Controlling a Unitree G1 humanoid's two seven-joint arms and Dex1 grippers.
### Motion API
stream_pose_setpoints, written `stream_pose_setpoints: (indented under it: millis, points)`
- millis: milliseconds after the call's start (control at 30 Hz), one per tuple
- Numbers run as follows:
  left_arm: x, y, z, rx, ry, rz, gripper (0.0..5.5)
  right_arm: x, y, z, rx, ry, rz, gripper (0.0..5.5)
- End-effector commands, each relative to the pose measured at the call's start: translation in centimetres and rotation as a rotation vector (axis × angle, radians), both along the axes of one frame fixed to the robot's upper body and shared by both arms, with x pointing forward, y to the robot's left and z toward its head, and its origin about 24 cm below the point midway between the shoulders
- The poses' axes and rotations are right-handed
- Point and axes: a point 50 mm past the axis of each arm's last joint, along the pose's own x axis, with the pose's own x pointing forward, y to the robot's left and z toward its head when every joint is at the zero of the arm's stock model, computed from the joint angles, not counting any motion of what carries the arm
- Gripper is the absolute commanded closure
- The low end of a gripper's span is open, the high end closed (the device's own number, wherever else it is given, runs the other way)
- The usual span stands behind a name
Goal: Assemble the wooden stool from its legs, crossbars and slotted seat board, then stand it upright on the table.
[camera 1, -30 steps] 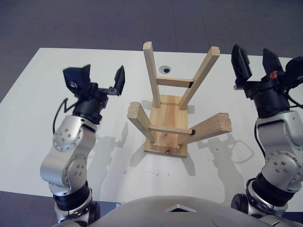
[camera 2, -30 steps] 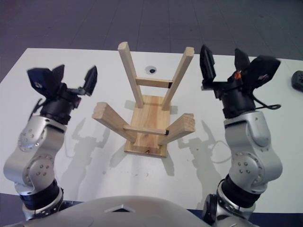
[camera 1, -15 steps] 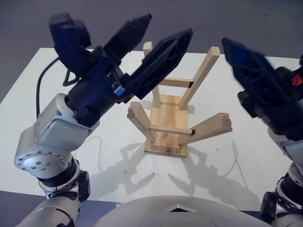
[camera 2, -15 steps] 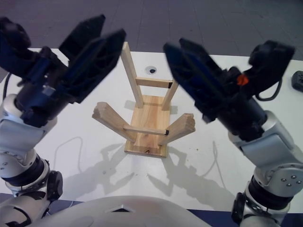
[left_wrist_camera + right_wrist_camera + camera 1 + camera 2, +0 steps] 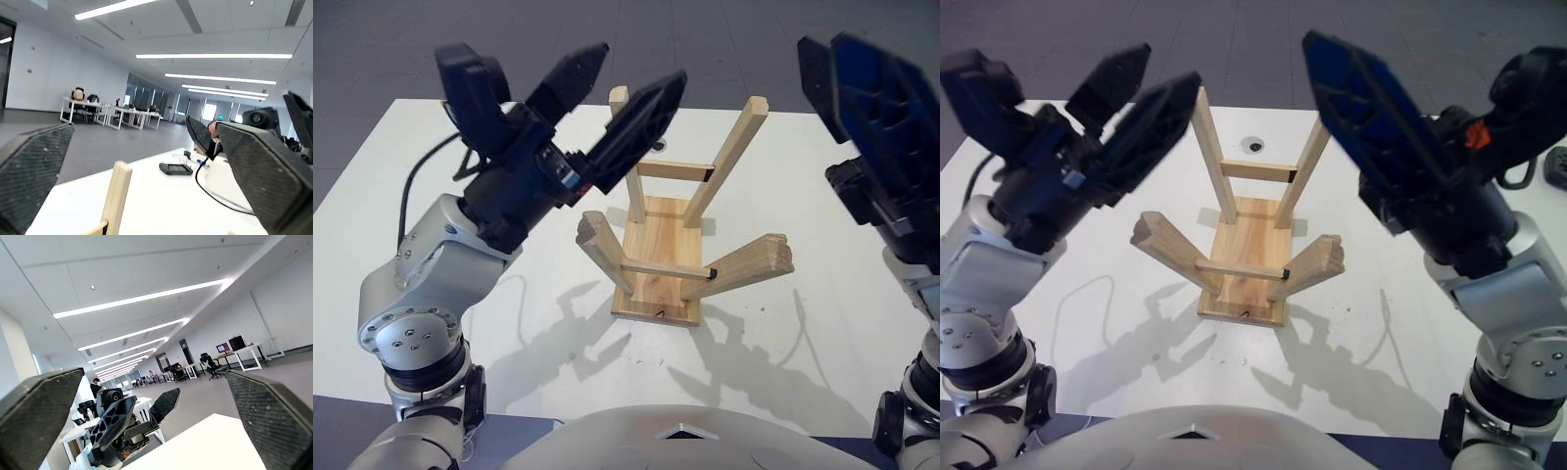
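Head view: the stool [image 5: 656, 264] is seen upside down on the counter [image 5: 382, 166], with the left end effector [image 5: 644, 61] open, raised beside it.
Left wrist view: one leg [image 5: 116, 196] is seen close.
Right wrist view: the right end effector [image 5: 155, 373] is spread wide.
The legs should be gripped firmly, and the stool turned over slowly.

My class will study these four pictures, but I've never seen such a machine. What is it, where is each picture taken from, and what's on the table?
It is a humanoid robot with two arms, each ending in a two-fingered pincer. Two pictures come from head cameras looking down; two from wrist cameras. The left pincer and right pincer are raised, open and empty. On the white table the wooden stool rests upside down, seat board flat, legs up.
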Motion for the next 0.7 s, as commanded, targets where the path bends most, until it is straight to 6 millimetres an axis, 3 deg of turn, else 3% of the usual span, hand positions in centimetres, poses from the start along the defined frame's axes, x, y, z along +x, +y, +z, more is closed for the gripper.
stream_pose_setpoints:
  millis: [33,133,200,500,700]
  points:
    - [-0.2,-1.1,-2.9,0.112,0.111,-0.019,0.11,-0.6,1.2,-4.0,-0.191,0.141,0.041,0.10]
    - [-0.3,-2.0,-9.2,0.379,0.323,0.026,0.11,-1.4,1.7,-9.4,-0.522,0.318,0.033,0.10]
    - [-1.0,-2.1,-11.8,0.455,0.427,0.034,0.11,-1.8,1.6,-10.6,-0.612,0.327,0.018,0.10]
    - [-0.7,-1.4,-12.0,0.402,0.404,0.092,0.11,0.2,1.3,-7.9,-0.382,0.167,-0.169,0.10]
    - [2.5,-0.2,-8.1,0.201,0.288,0.303,0.11,1.8,0.7,-5.0,-0.167,0.114,-0.258,0.10]
